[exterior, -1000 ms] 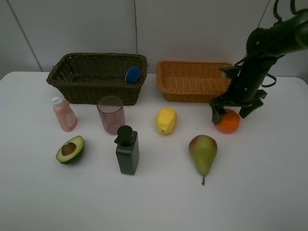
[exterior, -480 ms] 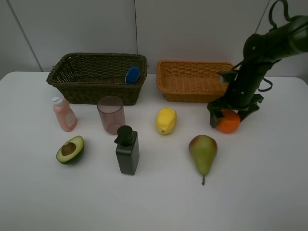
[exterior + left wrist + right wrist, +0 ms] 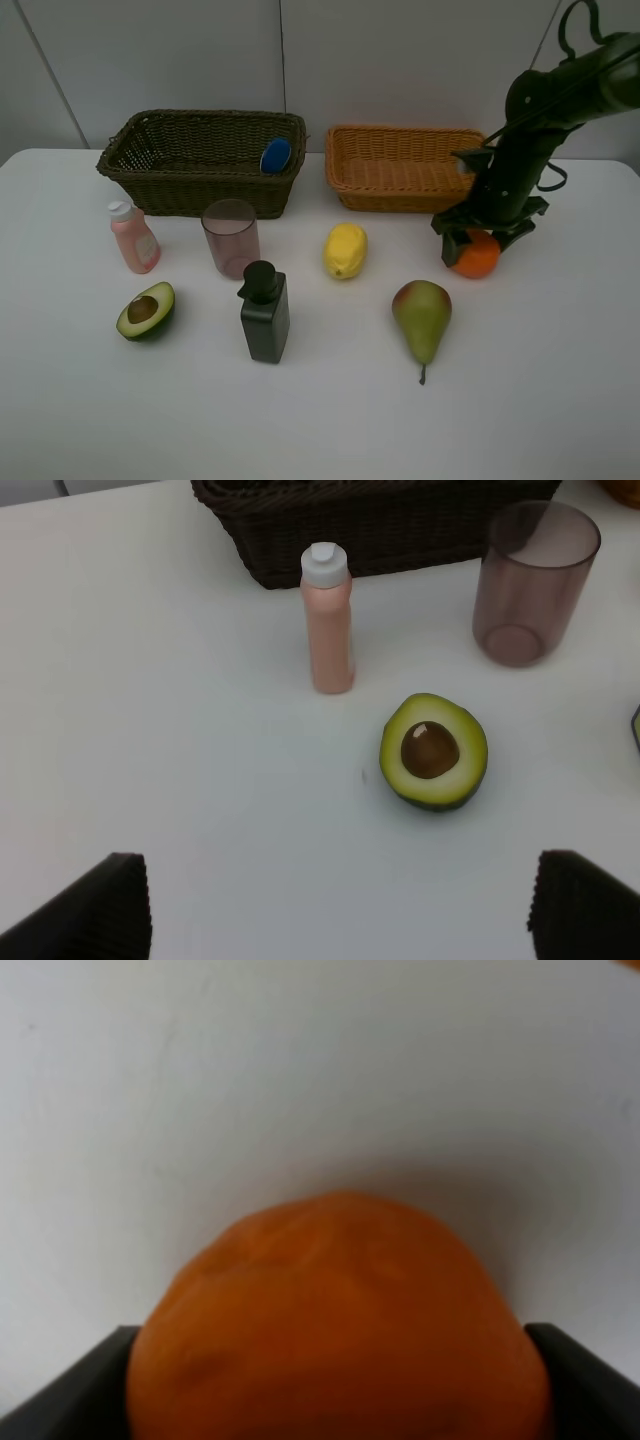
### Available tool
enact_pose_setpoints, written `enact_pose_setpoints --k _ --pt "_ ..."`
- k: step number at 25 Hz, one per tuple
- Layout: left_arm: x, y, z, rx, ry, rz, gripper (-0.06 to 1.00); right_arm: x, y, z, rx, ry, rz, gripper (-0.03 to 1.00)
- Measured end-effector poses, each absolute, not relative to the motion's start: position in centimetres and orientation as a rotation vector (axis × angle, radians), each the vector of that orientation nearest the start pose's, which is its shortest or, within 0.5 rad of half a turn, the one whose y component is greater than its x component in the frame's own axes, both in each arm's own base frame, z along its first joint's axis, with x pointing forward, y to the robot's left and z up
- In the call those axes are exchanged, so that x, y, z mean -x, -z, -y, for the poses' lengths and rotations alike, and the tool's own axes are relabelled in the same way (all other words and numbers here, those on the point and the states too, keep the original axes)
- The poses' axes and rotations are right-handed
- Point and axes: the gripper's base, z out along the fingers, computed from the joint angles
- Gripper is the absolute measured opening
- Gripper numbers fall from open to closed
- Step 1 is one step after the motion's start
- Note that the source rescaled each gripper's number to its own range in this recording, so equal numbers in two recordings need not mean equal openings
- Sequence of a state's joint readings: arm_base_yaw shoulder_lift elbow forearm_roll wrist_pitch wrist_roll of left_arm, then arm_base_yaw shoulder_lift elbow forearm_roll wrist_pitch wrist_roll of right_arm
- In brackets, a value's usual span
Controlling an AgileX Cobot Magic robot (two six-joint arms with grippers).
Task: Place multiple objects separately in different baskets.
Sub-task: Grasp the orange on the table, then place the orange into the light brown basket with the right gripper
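My right gripper (image 3: 478, 240) is down on the table, shut on the orange (image 3: 476, 256) just in front of the orange-tan basket (image 3: 400, 190). In the right wrist view the orange (image 3: 335, 1330) fills the gap between both fingers. My left gripper (image 3: 340, 910) is open and empty above the table near the avocado half (image 3: 433, 751) and the pink bottle (image 3: 328, 620). The blue oval thing shows inside the dark basket (image 3: 160, 170). The lemon (image 3: 345, 250) and pear (image 3: 421, 318) lie mid-table.
The pinkish cup (image 3: 231, 238) stands before the dark basket, with the black pump bottle (image 3: 265, 312) in front of it. The avocado half (image 3: 146, 311) and pink bottle (image 3: 134, 238) are at the left. The orange-tan basket holds nothing visible.
My right gripper has lowered onto the orange and its fingers have closed from wide apart to tight against it. The orange stays on the table.
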State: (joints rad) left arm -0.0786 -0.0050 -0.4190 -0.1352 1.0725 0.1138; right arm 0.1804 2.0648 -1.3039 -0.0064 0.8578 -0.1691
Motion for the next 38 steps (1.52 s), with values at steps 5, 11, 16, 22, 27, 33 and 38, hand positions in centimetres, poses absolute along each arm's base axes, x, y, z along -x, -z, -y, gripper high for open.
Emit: enact_pose_setpoints --k 5,11,16,22,27,33,38 --pt "-0.1 -25.4 1.1 -0.205 0.144 -2.117 1.00 -37.4 -12.3 -6.8 0.550 0.010 -3.065 0.59" --pt "-0.1 -25.4 1.1 -0.205 0.144 -2.117 1.00 -37.4 -12.3 -6.8 0.550 0.010 -3.065 0.59" --pt "-0.1 -25.4 1.1 -0.205 0.144 -2.117 1.00 -37.4 -12.6 -6.8 0.549 0.010 -3.060 0.59" --pt "-0.1 -25.4 1.1 -0.205 0.144 -2.117 1.00 -37.2 -14.8 -6.7 0.540 0.010 -3.015 0.59" --pt "-0.1 -25.4 1.1 -0.205 0.144 -2.117 1.00 -36.7 -16.9 -6.6 0.535 0.010 -2.990 0.59" --pt "-0.1 -25.4 1.1 -0.205 0.144 -2.117 1.00 -35.9 -19.9 -6.7 0.535 0.009 -2.939 0.59" --pt "-0.1 -25.4 1.1 -0.205 0.144 -2.117 1.00 -34.9 -22.3 -7.3 0.542 -0.015 -2.898 0.59"
